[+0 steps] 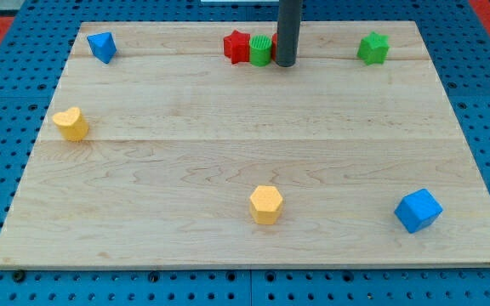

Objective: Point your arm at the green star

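Note:
The green star lies near the view's top right of the wooden board. My tip is at the view's top centre, well to the left of the green star. The tip stands just right of a green cylinder, which touches a red star on its left. A bit of another red block seems to show behind the rod.
A blue block lies at the top left. A yellow heart lies at the left edge. A yellow hexagon lies at the bottom centre. A blue cube lies at the bottom right. The wooden board rests on a blue pegboard.

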Available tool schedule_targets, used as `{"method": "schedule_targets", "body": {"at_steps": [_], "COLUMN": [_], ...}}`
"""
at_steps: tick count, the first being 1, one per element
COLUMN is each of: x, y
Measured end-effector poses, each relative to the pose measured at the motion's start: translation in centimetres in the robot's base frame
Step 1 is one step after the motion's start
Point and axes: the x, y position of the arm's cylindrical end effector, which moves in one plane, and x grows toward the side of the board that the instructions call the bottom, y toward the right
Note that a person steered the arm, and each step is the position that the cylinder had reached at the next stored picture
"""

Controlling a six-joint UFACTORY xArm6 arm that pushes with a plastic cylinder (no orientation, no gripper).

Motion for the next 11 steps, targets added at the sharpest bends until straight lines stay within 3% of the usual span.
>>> {"method": "schedule_targets", "body": {"at_steps": [2, 4, 6, 7, 8, 10, 11], "x": [2.0, -1.2, 4.6, 8.1, 8.5, 5.0, 1.7], "y": [-3.0, -3.4, -2.1, 3.0, 10.9, 24.8, 23.5]}}
